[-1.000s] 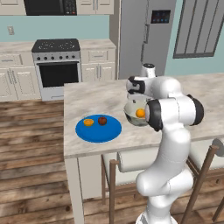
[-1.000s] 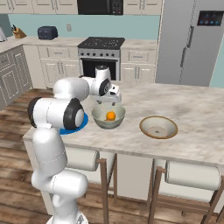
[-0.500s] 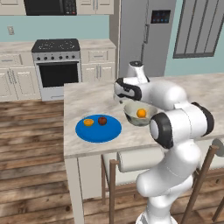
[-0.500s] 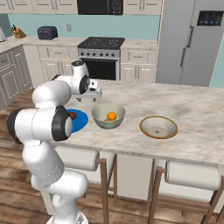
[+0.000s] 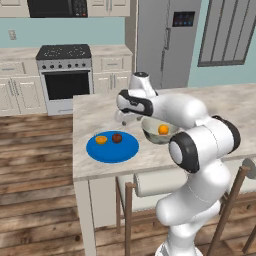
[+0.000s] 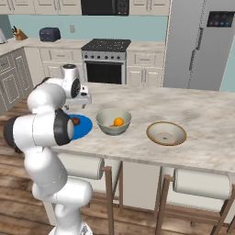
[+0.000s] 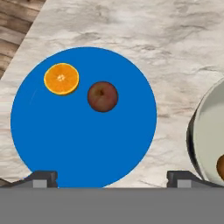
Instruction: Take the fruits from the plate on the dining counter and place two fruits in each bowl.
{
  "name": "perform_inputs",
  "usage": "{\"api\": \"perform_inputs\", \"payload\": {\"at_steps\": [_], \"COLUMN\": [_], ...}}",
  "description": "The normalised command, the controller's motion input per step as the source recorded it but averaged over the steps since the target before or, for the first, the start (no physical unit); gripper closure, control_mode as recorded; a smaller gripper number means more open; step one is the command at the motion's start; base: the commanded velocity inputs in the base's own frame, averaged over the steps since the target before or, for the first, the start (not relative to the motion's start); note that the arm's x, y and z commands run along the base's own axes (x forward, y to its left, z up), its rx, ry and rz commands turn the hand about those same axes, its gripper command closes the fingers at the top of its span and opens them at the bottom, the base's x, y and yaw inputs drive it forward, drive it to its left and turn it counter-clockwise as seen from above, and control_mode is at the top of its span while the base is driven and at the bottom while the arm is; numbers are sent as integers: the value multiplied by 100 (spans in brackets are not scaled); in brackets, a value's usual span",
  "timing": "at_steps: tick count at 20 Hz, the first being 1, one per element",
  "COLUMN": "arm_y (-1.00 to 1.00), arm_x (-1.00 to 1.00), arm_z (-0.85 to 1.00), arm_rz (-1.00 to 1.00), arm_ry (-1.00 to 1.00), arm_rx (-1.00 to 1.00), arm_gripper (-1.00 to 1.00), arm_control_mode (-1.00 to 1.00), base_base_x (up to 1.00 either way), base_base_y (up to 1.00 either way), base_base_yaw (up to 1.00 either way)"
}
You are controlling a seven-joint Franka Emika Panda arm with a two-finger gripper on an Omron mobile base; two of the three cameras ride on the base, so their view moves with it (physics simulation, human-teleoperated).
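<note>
A rendered home kitchen.
Stove (image 5: pixel 64 52) under a microwave (image 5: pixel 56 7), steel fridge (image 5: pixel 165 42), pale cabinets (image 6: pixel 12 73), toaster (image 6: pixel 49 33), wood floor (image 5: pixel 35 165), marbled island worktop (image 6: pixel 202 119) with stools (image 6: pixel 196 183).

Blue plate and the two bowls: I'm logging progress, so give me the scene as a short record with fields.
flat round blue plate: holds an orange half-slice fruit and a dark red-brown fruit, apart
deep grey-green bowl: holds a bright orange fruit; a reddish fruit shows at its edge in the hand view
shallow tan-rimmed bowl: no fruit
gripper: above the plate, fingers spread, holding nothing
</note>
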Motion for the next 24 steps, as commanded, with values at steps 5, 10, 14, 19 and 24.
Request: {"api": "perform_inputs", "payload": {"at_steps": [5, 10, 14, 19, 24], "arm_y": [40, 16, 7, 18, 23], "arm_x": [0, 22, 26, 10, 23], "arm_z": [-6, -14, -56, -70, -30], "arm_rz": [8, 0, 0, 0, 0], "arm_ry": [19, 10, 1, -2, 0], "arm_rx": [0, 0, -6, -11, -1], "arm_gripper": [-100, -100, -100, -100, -100], "arm_control_mode": [-100, -100, -100, -100, -100], "base_base_x": [0, 0, 0, 0, 0], "base_base_y": [0, 0, 0, 0, 0], "base_base_yaw": [0, 0, 0, 0, 0]}}
